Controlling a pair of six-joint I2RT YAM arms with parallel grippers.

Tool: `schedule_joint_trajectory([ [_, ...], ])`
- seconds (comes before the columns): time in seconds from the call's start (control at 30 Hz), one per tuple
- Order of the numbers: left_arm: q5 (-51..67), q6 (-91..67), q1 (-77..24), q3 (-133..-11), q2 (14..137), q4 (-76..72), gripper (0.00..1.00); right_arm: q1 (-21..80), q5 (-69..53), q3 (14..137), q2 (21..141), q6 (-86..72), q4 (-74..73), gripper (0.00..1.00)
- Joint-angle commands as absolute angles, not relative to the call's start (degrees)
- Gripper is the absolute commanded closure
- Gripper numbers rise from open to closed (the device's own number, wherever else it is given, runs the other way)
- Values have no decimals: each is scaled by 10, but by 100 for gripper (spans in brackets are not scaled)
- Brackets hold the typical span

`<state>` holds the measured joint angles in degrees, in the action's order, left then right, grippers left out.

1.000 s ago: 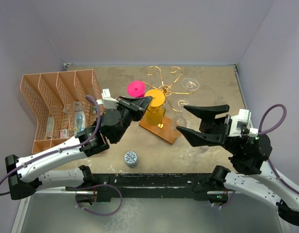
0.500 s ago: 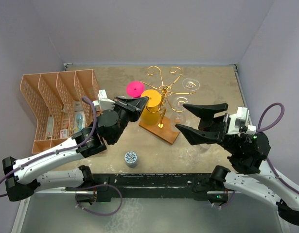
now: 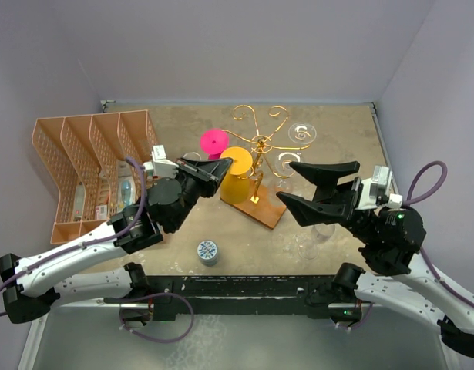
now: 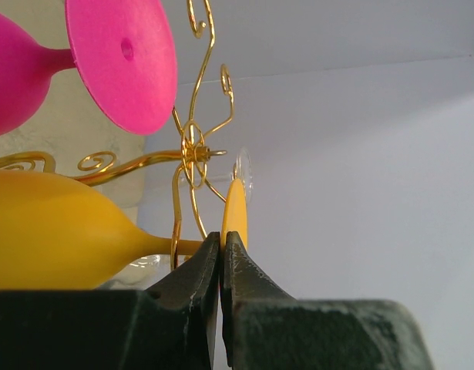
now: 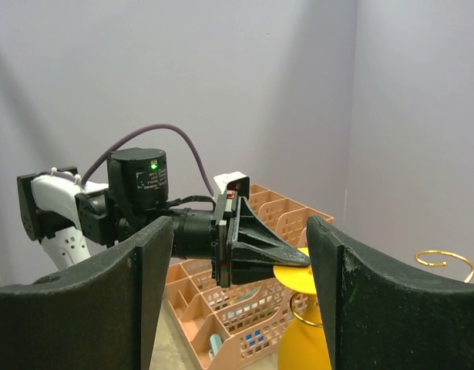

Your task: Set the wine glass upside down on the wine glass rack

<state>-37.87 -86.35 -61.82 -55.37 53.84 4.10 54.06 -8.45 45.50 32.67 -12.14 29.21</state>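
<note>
A yellow wine glass (image 3: pixel 237 187) hangs upside down beside the gold wire wine glass rack (image 3: pixel 261 142), which stands on a brown wooden base (image 3: pixel 261 210). My left gripper (image 3: pixel 227 164) is shut on the edge of the glass's flat foot (image 4: pixel 235 210). In the left wrist view the yellow stem runs between the rack's wires (image 4: pixel 192 150), with the bowl (image 4: pixel 52 231) on the left. A pink glass (image 3: pixel 215 141) hangs upside down on the rack too. My right gripper (image 3: pixel 289 185) stands wide open just right of the rack, holding nothing.
An orange divided basket (image 3: pixel 90 166) with small items stands at the left. Clear glasses (image 3: pixel 302 133) hang on the rack's right arms. Another clear glass (image 3: pixel 312 240) stands under the right gripper. A small round patterned lid (image 3: pixel 207 251) lies near the front edge.
My left gripper has drawn the yellow glass a little to the left and nearer. The right gripper has drifted slightly left, still open.
</note>
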Motion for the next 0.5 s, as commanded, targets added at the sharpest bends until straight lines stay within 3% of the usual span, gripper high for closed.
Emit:
schedule_joint_trajectory([
  [0.0, -340, -841, -616, -550, 530, 24, 100, 543, -70, 454, 330, -132, 316, 28],
  [0.47, -305, -831, -616, -549, 514, 41, 100, 543, -61, 455, 332, -138, 314, 28],
])
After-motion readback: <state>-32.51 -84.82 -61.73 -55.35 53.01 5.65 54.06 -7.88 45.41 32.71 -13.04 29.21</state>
